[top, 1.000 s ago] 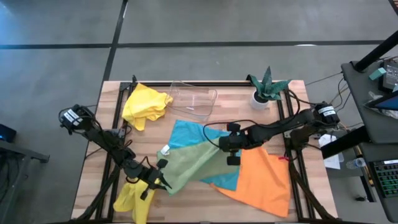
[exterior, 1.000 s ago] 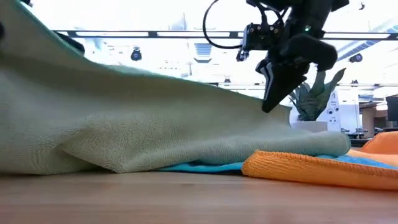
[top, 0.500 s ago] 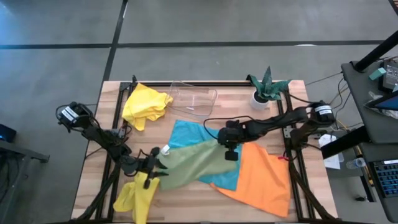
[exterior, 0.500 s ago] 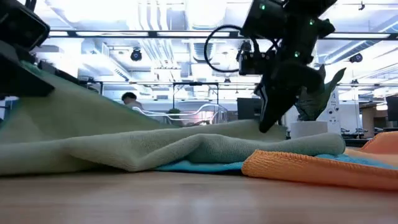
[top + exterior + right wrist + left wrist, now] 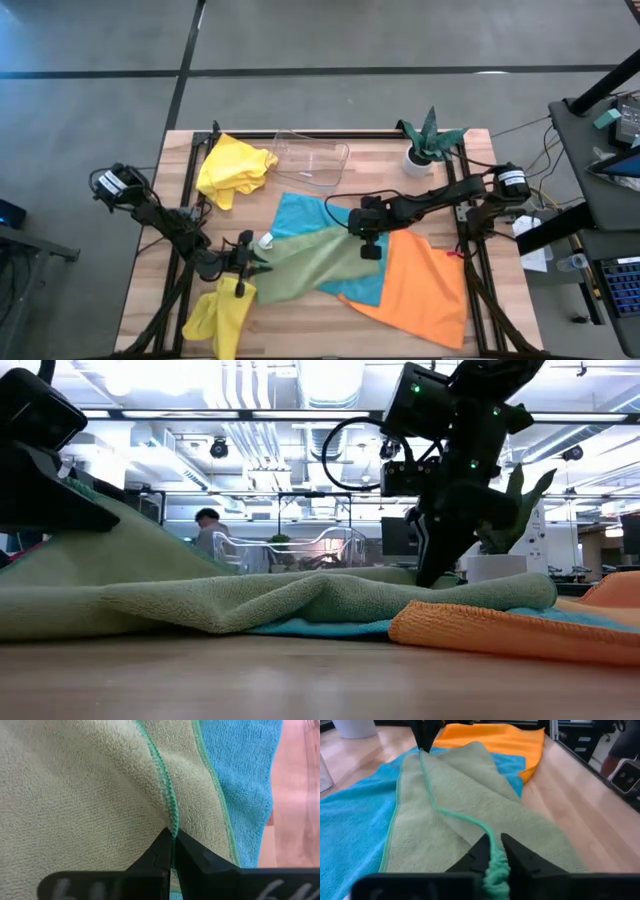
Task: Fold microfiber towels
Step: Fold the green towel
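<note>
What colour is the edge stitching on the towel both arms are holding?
Brighter green than the sage green towel itself; clearest in the right wrist view, along the stitched edge.

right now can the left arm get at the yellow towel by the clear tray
Probably not yet: the left gripper is shut on the sage green towel. The yellow towel lies uncovered on the left arm's side, so the path looks free once it lets go.

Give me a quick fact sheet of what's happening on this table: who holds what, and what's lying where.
left gripper: shut on green towel's near-left edge
right gripper: shut on the opposite edge
green towel: stretched between both, over the blue towel
orange towel: spread flat on the right, under the blue one's edge
yellow towels: one bunched far left, one near left
tray: far middle
plant: far right
</note>
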Controlling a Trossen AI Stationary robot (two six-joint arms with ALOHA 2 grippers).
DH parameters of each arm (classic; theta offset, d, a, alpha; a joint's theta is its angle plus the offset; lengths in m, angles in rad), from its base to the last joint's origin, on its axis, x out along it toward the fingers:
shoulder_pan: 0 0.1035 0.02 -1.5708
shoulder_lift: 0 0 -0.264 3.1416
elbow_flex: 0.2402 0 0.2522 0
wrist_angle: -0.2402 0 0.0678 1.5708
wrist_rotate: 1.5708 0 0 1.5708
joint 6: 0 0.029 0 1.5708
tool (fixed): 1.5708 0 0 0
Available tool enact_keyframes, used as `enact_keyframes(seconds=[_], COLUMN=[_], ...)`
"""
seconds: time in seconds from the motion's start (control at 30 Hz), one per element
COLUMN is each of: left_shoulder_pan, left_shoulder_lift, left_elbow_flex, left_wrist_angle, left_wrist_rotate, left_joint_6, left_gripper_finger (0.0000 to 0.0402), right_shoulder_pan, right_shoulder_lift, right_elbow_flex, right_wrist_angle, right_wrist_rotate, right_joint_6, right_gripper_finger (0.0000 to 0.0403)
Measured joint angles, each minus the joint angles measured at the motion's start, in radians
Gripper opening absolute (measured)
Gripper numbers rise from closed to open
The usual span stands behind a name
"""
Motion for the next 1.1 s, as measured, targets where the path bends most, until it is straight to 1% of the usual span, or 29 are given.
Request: enact_keyframes(seconds=[0.07, 0.23, 0.33, 0.5, 0.63, 0.77, 0.87, 1.0, 1.1], left_shoulder_pan=[0.0, 0.0, -0.001, -0.004, -0.005, -0.004, -0.005, -0.005, -0.004], left_shoulder_lift=[-0.011, -0.071, -0.134, -0.261, -0.364, -0.451, -0.501, -0.537, -0.543], left_elbow_flex=[-0.001, -0.002, -0.002, 0.001, 0.002, 0.005, 0.004, 0.003, 0.002], left_wrist_angle=[-0.024, -0.141, -0.216, -0.317, -0.478, -0.694, -0.796, -0.847, -0.865], left_wrist_rotate=[-0.002, -0.01, -0.024, -0.029, -0.043, -0.06, -0.06, -0.056, -0.033], left_joint_6=[-0.011, -0.087, -0.109, -0.101, -0.124, -0.227, -0.3, -0.312, -0.315], left_gripper_finger=[0.0005, 0.0002, 0.0001, 0.0, 0.0, 0.0, 0.0, 0.0, 0.0], right_shoulder_pan=[0.0, 0.0, 0.0, 0.0, 0.0, 0.0, 0.0, 0.0, -0.004], right_shoulder_lift=[-0.004, -0.004, -0.004, -0.007, -0.01, -0.016, -0.018, -0.019, -0.019], right_elbow_flex=[0.0, 0.0, 0.0, 0.0, 0.0, 0.005, 0.023, 0.047, 0.047], right_wrist_angle=[0.002, -0.004, -0.008, -0.021, -0.031, -0.031, -0.029, -0.017, 0.003], right_wrist_rotate=[0.005, 0.005, 0.005, 0.005, 0.005, 0.005, 0.007, 0.026, 0.032], right_joint_6=[0.0, -0.001, -0.002, -0.002, -0.001, -0.001, -0.004, -0.019, -0.027], right_gripper_finger=[0.0008, 0.0009, 0.0009, 0.0009, 0.0009, 0.0009, 0.0009, 0.0009, 0.0009])
